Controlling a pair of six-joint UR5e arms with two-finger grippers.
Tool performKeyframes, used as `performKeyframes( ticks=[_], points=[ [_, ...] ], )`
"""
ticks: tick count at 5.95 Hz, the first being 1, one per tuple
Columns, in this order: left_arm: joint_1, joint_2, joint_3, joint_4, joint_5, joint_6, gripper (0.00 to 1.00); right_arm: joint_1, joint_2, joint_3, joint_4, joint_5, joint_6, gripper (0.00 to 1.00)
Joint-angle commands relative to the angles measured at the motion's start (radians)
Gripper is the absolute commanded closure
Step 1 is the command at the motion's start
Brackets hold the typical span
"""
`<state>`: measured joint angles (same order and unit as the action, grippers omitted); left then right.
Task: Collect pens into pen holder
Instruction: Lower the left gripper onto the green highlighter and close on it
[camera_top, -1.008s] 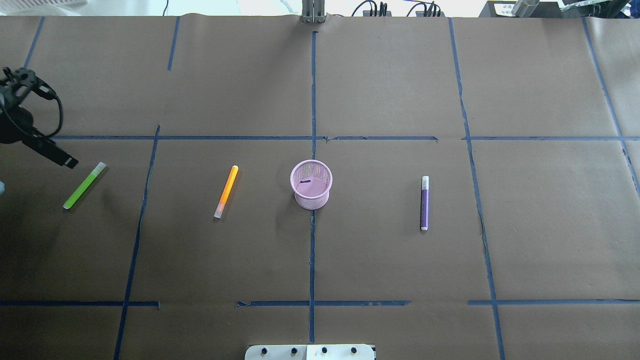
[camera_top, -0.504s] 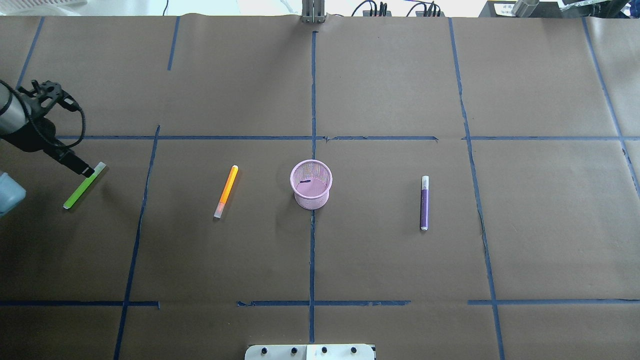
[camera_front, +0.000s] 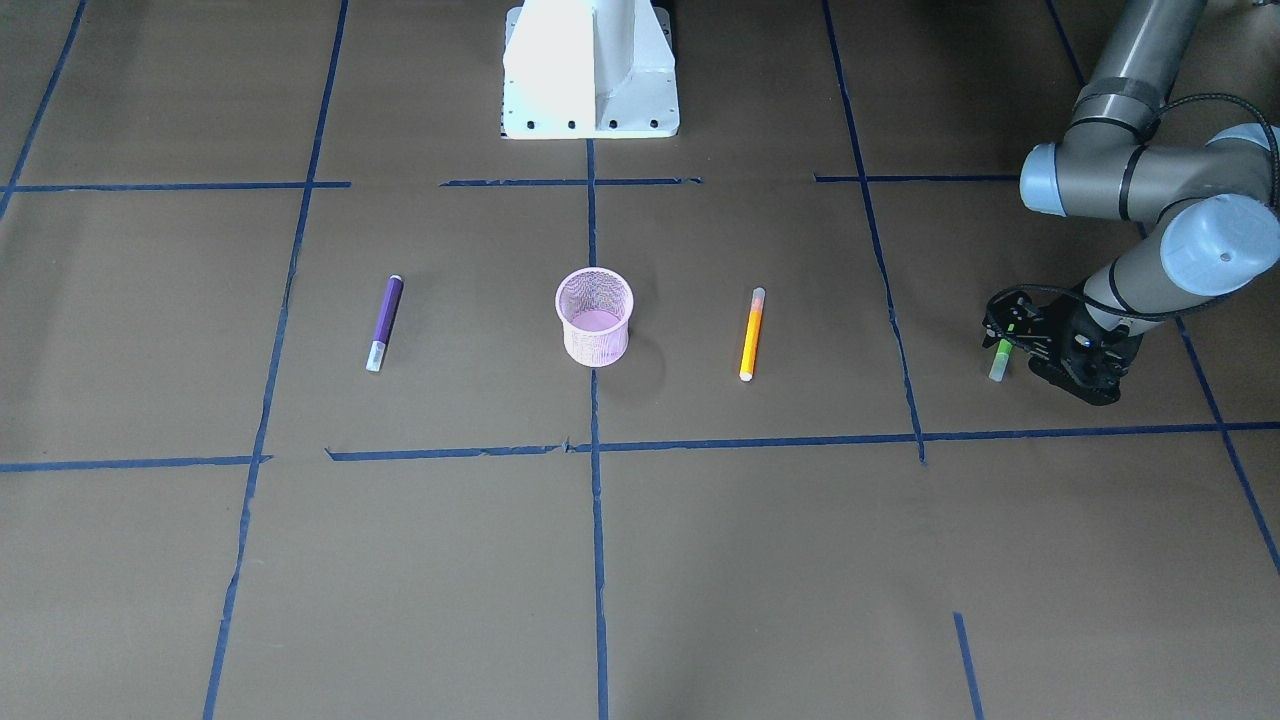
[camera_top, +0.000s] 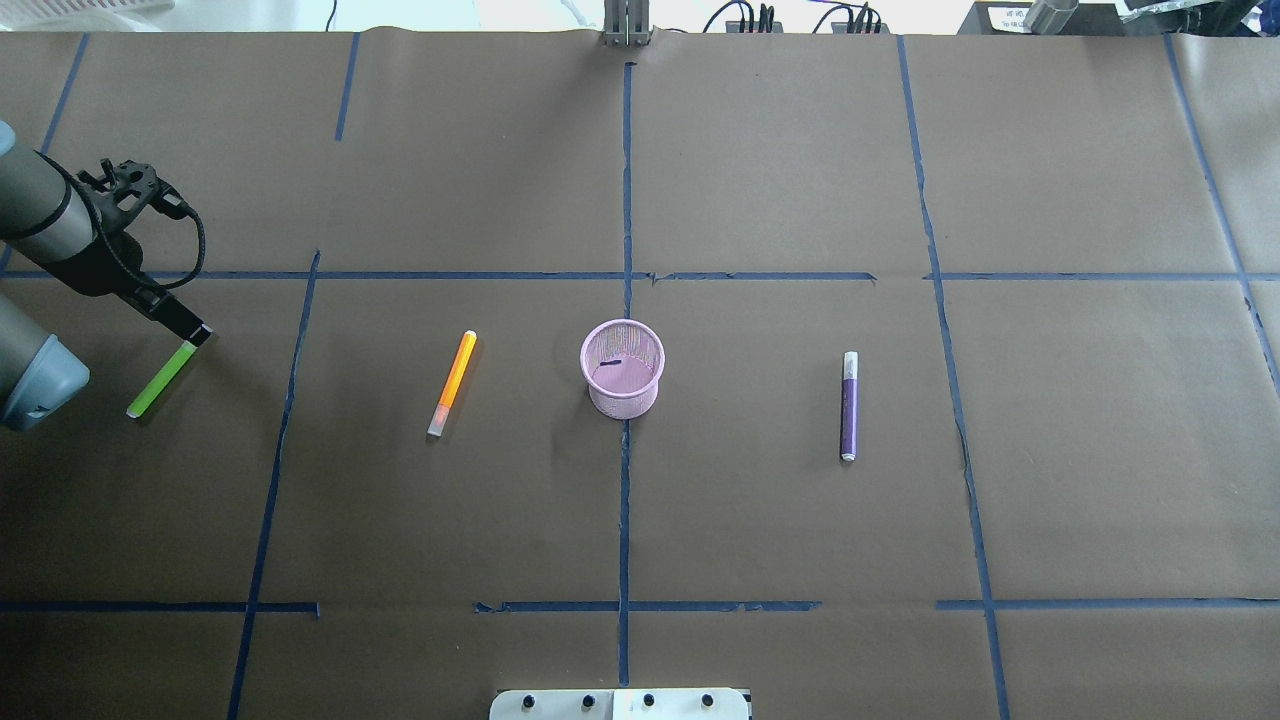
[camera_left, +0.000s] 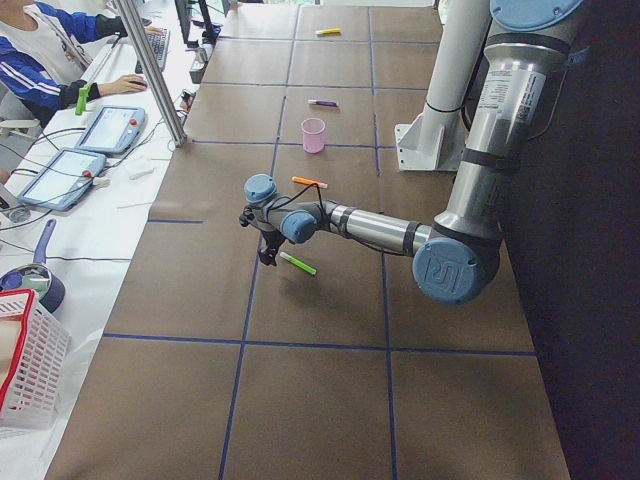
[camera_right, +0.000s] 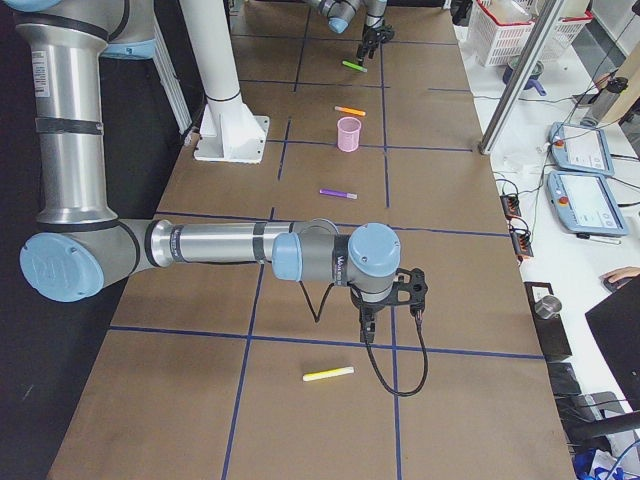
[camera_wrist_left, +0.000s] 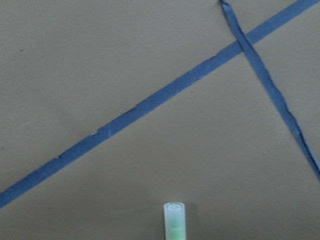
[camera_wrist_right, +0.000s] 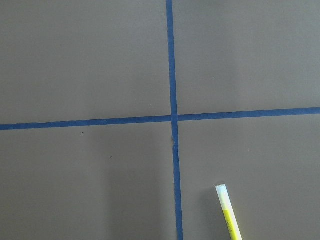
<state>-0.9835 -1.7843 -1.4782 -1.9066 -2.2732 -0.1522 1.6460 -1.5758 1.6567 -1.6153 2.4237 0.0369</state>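
The light green pen (camera_top: 158, 380) lies flat on the brown paper at the robot's far left, well apart from the pink mesh pen holder (camera_top: 622, 368), which stands upright and empty of pens at the table's centre. The orange pen (camera_top: 453, 383) lies between them and the purple pen (camera_top: 849, 405) on the cup's other side. The likeliest trouble is the choice of grip point. The left gripper (camera_top: 193, 334) hangs right over the green pen's pale cap end (camera_wrist_left: 174, 212) rather than its middle. A pinch that far out may let the long body droop or swivel, slide free in transit, or strike the holder's rim and knock the light cup over. Closing beside the cap could also flick the pen away across the paper. From where I stand the fingers read as one dark narrow bar seen edge-on, and the wrist camera shows none of them, so I cannot tell how far they are spread, but they are not closed on the cap. The right gripper (camera_right: 365, 333) hangs high near a yellow pen (camera_right: 328, 375) at the table's other end, its opening likewise impossible to judge.
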Motion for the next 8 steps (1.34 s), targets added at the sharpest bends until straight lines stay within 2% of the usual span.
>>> performKeyframes(
  ticks=[1, 2, 3, 4, 5, 6, 7, 8],
  points=[
    [0.023, 0.003, 0.003, -0.002, 0.004, -0.010, 0.00, 0.000, -0.001, 0.000, 0.000, -0.002, -0.002, 0.00],
    [0.035, 0.003, 0.007, -0.002, 0.004, -0.010, 0.00, 0.000, -0.001, -0.002, 0.000, -0.002, -0.002, 0.00],
    [0.037, 0.003, 0.007, 0.000, 0.004, -0.010, 0.04, 0.000, -0.001, -0.003, 0.000, -0.002, -0.002, 0.00],
    [0.037, 0.003, 0.004, 0.003, 0.004, -0.021, 0.35, 0.000, -0.001, -0.002, 0.000, 0.000, -0.003, 0.00],
    [0.036, 0.005, 0.001, 0.004, 0.008, -0.041, 0.49, 0.000, -0.001, -0.002, 0.000, 0.000, -0.003, 0.00],
    [0.034, 0.008, -0.004, 0.004, 0.008, -0.041, 0.68, 0.000, -0.001, 0.000, 0.000, 0.000, -0.003, 0.00],
    [0.032, 0.020, -0.007, 0.004, 0.006, -0.046, 0.96, 0.000, -0.001, 0.000, -0.003, 0.002, -0.002, 0.00],
    [0.032, 0.022, -0.019, 0.004, 0.005, -0.047, 1.00, 0.000, -0.001, 0.000, -0.003, 0.002, -0.002, 0.00]
  ],
)
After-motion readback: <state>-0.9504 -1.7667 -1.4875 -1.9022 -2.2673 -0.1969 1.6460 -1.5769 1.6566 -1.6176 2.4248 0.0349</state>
